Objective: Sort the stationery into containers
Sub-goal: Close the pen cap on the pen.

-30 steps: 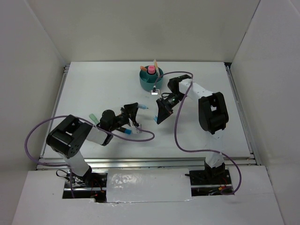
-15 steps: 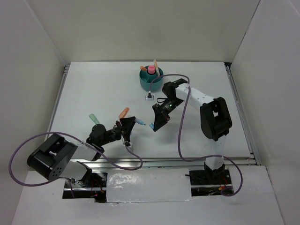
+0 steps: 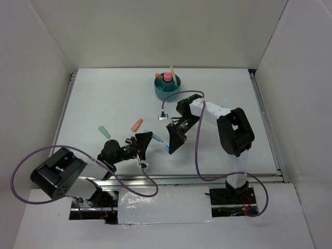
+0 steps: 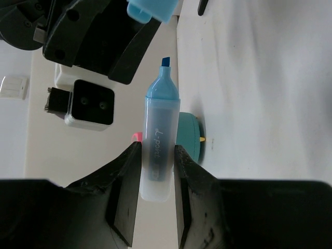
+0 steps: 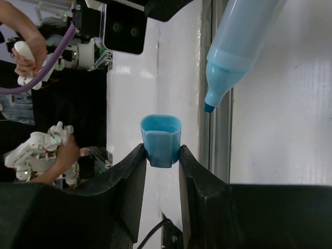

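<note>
Both arms have swung together over the near half of the table [image 3: 98,98]: my left gripper [image 4: 155,158] clamps the light, stiff, slick-looking blue highlighter [image 4: 157,129] mid-barrel, a sound hold I judge, while my right gripper [image 5: 161,155] pinches its cap [image 5: 161,136], well apart from the teal cup [image 3: 165,93].

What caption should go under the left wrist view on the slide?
Left end effector grips an uncapped blue highlighter, tip pointing toward the blue cap.

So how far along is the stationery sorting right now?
Done: a pink marker and an orange pen stand in the teal cup. In hand: the left tool grips an uncapped blue highlighter, the right tool its cap. Left: an orange stub and a mint stub lie loose.
</note>
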You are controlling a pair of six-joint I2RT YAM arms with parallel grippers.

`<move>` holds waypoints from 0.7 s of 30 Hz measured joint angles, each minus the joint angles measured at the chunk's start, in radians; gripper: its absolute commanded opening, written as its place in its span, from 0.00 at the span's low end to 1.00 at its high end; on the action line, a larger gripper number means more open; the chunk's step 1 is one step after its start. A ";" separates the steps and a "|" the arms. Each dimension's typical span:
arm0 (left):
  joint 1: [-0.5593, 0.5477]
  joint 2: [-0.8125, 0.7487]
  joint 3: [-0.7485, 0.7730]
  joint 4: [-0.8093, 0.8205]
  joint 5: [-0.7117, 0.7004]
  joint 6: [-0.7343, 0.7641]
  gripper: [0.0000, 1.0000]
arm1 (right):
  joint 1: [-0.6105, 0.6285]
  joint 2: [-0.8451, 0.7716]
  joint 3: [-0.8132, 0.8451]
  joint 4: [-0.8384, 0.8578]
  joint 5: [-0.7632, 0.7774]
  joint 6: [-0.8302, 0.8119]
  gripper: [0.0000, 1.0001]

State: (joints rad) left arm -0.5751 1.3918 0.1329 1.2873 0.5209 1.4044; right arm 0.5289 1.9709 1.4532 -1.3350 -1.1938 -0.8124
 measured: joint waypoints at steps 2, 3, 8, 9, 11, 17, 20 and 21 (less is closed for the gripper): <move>0.000 0.000 0.000 -0.001 -0.007 0.012 0.00 | 0.012 0.003 -0.019 0.000 -0.005 -0.003 0.01; 0.000 0.000 0.000 0.000 -0.010 0.014 0.00 | 0.019 0.004 -0.025 -0.001 -0.008 -0.006 0.01; -0.003 -0.008 -0.001 -0.001 -0.019 0.031 0.00 | 0.035 0.010 -0.034 -0.001 -0.024 -0.016 0.01; -0.004 -0.016 -0.003 0.000 -0.019 0.032 0.00 | 0.035 0.014 -0.034 -0.001 -0.026 -0.016 0.01; -0.004 -0.035 -0.011 0.000 -0.018 0.032 0.00 | 0.034 0.022 -0.035 -0.001 -0.034 -0.017 0.01; -0.006 -0.090 -0.055 0.000 -0.018 0.032 0.00 | 0.010 0.035 -0.048 -0.001 -0.061 -0.023 0.01; -0.011 -0.138 -0.079 -0.003 -0.018 0.032 0.00 | 0.004 0.035 -0.061 -0.001 -0.069 -0.027 0.01; -0.016 -0.162 -0.084 -0.003 -0.018 0.034 0.00 | 0.003 0.035 -0.063 -0.001 -0.071 -0.027 0.01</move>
State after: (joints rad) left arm -0.5907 1.2297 0.0494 1.2839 0.5026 1.4380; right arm 0.5320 2.0056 1.3899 -1.3361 -1.2652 -0.8394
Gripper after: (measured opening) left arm 0.400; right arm 0.353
